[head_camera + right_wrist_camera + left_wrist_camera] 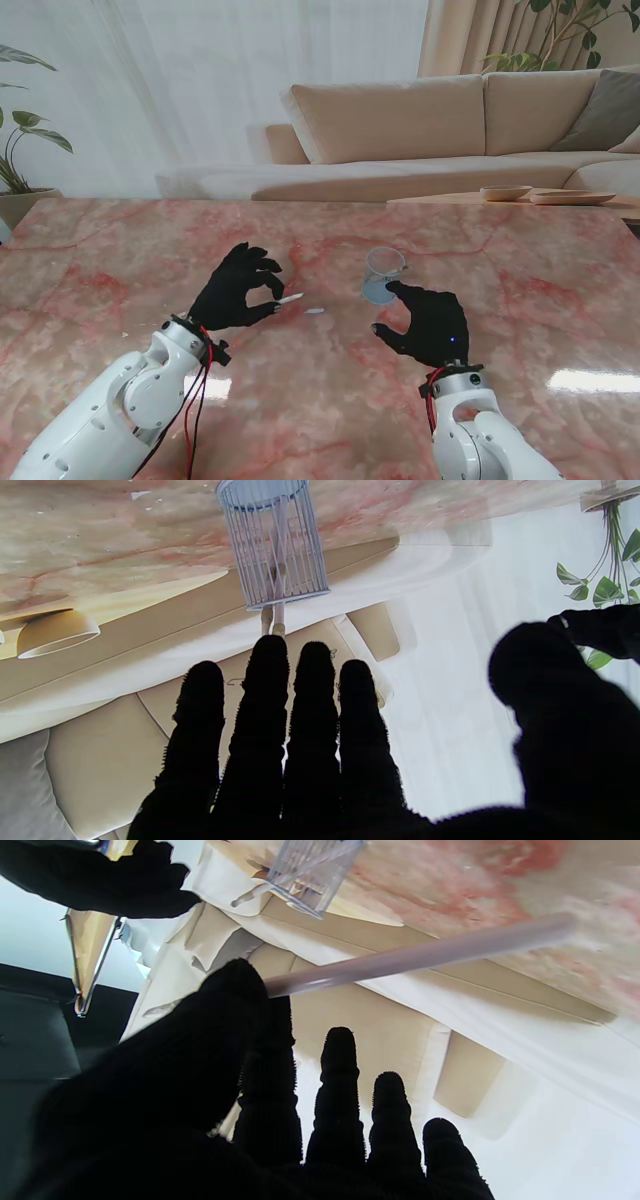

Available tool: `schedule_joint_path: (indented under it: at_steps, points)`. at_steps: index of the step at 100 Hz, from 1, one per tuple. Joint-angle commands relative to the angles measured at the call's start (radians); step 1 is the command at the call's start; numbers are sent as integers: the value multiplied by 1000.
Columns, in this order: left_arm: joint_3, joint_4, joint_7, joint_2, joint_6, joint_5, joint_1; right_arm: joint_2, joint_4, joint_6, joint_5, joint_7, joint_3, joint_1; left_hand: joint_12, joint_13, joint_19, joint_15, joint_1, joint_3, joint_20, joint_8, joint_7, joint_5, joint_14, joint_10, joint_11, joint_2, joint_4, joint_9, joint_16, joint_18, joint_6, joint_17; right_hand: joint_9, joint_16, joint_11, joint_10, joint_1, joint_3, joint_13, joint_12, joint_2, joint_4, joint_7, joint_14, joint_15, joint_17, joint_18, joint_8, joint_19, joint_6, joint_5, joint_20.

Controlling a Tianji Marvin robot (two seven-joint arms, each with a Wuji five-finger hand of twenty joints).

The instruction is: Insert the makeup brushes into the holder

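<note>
My left hand (238, 290) hovers over the marble table (100, 270) and pinches a pale-handled makeup brush (290, 298) between thumb and forefinger. In the left wrist view the brush handle (415, 955) runs out from the thumb (235, 990) to the right, below the clear ribbed holder (312, 872). The holder (383, 275) stands upright right of centre, with thin brush handles inside it (277, 555). My right hand (425, 322) is open just nearer to me than the holder, fingers (270, 705) straight and thumb apart, holding nothing.
A small white piece (315, 310) lies on the table between my two hands. Beyond the far table edge stand a beige sofa (400, 120) and a low table with shallow bowls (505, 192). A potted plant (15, 150) is at the far left.
</note>
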Motion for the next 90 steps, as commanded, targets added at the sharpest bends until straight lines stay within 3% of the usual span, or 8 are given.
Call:
schedule_joint_path:
  at_steps: [1,16,28,45,74,90]
  points:
    - [17,-14,3,-21,3,1,-12,-10,10,-3,30,19,-7,4,-11,-50,-38,-32,63,72,-15,42,35,70,13,-18,-14,10,31,-21,-7,-7,-110,-4,36,44,36,-39,44,5,51,52,-43,-47,8,-34,73,29,14,2,89,-12,27,45]
    - [64,-10,12,-33,16,-39,-33,-20,26,-48,133,52,-25,29,-10,-48,-41,-35,62,75,-21,41,35,73,14,-17,-14,7,32,-19,-7,-6,-108,-3,105,82,102,-66,55,203,132,126,-179,-97,11,-47,172,84,22,-30,202,-5,41,31]
    - [97,-5,20,-43,21,-73,-49,-31,44,-104,248,94,-45,53,-10,-48,-42,-36,61,78,-24,42,35,73,15,-18,-15,5,33,-20,-7,-5,-109,-3,107,84,118,-72,69,279,126,142,-248,-119,12,-46,176,74,28,-43,197,-5,36,7]
    - [137,0,34,-58,29,-118,-66,-47,81,-150,345,96,-87,93,-11,-52,-45,-41,60,76,-31,41,32,74,13,-22,-20,7,34,-32,-8,-4,-114,-4,125,107,145,-80,89,325,133,164,-297,-132,42,-51,207,73,30,-43,202,-23,51,1]
    - [183,9,37,-79,33,-208,-77,-89,141,-238,466,8,-143,149,-16,-51,-55,-45,66,71,-49,40,31,72,15,-20,-27,7,36,-43,-7,-2,-104,-1,256,182,251,-114,125,402,250,244,-434,-141,113,-73,373,154,46,-68,340,-50,121,48]
    - [201,17,39,-85,34,-227,-82,-97,148,-282,538,27,-157,163,-17,-50,-57,-44,67,71,-56,39,32,72,19,-19,-27,5,38,-42,-4,-1,-103,-1,308,185,260,-115,149,426,299,246,-490,-144,138,-69,400,187,58,-75,384,-54,156,56]
